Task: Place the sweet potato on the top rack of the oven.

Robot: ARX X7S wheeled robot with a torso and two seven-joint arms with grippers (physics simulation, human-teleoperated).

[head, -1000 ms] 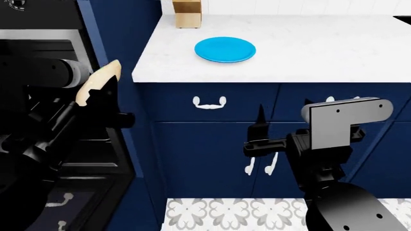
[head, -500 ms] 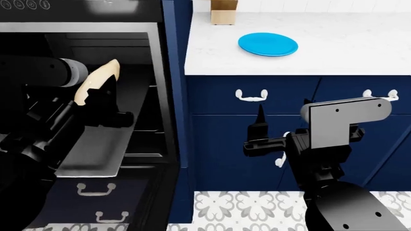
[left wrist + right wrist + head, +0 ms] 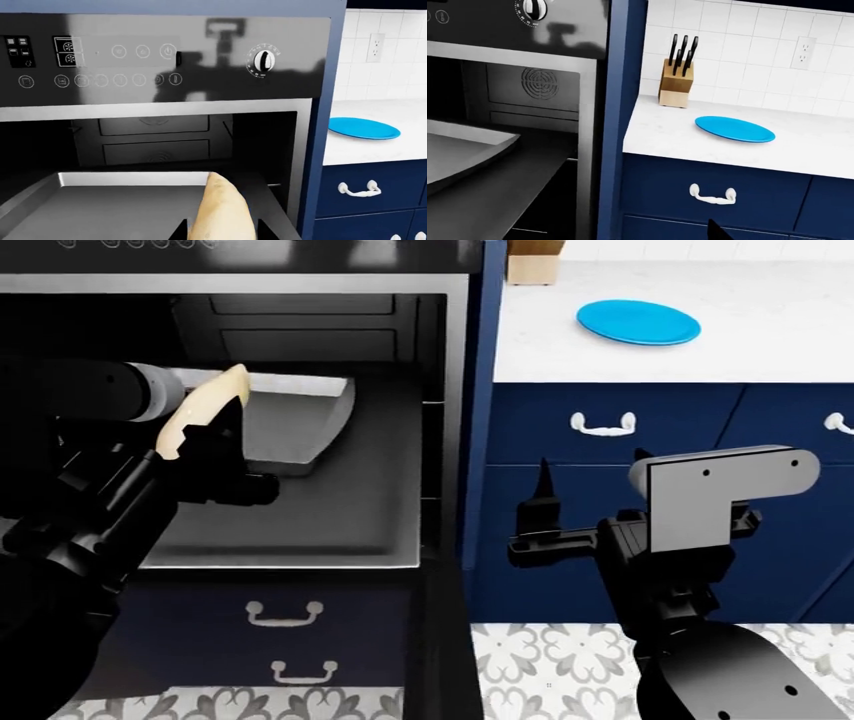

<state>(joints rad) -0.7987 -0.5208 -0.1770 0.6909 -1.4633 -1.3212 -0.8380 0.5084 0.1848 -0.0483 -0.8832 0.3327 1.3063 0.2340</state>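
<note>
Swung left since the earlier frames, the head view now has the oven (image 3: 334, 300) across its left half, its door down. Nearest, the left gripper (image 3: 200, 445) is clamped on the sweet potato (image 3: 200, 410) — long axis pointed at the cavity. Just beyond lies the rack (image 3: 300, 425), pulled out. The right gripper (image 3: 541, 505) is idle and well apart — whether open cannot be told.

The view has swung left, bringing the oven (image 3: 267, 390) cavity forward.

You see the top rack (image 3: 314, 425) inside the oven (image 3: 334, 300); the plate (image 3: 638, 322) sits at two o'clock on the counter (image 3: 747, 355).
</note>
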